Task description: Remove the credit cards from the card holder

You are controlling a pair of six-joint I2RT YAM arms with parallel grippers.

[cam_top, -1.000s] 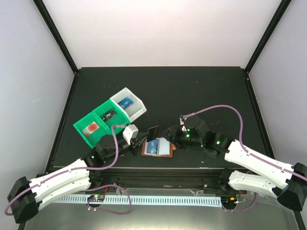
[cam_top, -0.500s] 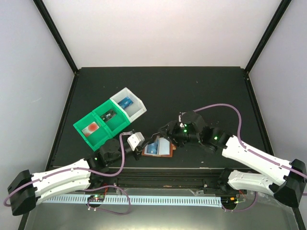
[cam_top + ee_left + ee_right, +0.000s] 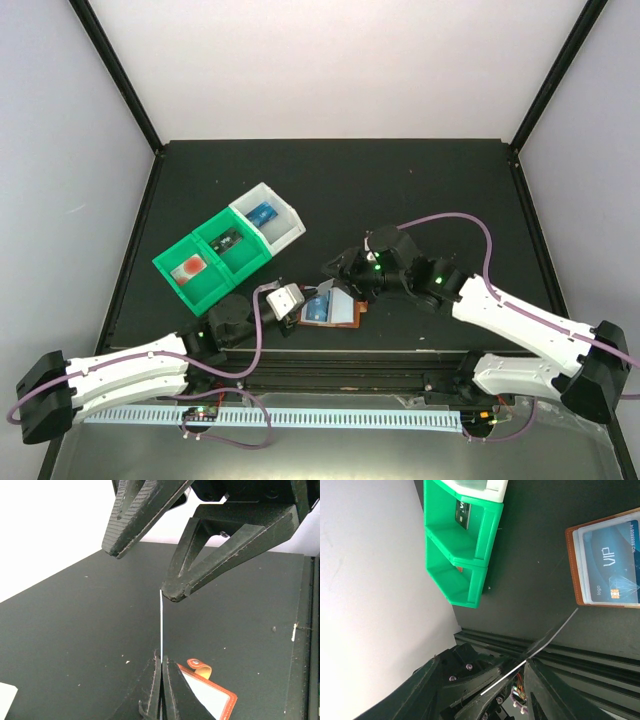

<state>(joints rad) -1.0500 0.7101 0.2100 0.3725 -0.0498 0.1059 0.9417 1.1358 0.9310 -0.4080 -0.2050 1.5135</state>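
Note:
My left gripper (image 3: 161, 662) is shut on a thin card (image 3: 161, 625) that stands upright and shows edge-on. It hangs over the back left edge of the card holder in the top view (image 3: 312, 298). My right gripper (image 3: 336, 270) is open, and its fingers (image 3: 225, 550) straddle the card's upper edge with one fingertip against it. The same card (image 3: 555, 630) shows as a thin line in the right wrist view. The brown card holder (image 3: 352, 318) lies open on the table, with a blue card (image 3: 615, 562) marked VIP in its pocket.
A green-and-white bin tray (image 3: 205, 285) sits at the left, with a blue card (image 3: 263, 213), a dark card (image 3: 228, 240) and a red card (image 3: 190, 267) in separate compartments. The table's front rail (image 3: 330, 375) runs just below the holder.
My left gripper has moved right towards the holder. My right gripper has moved left, its open fingers now around the card's top.

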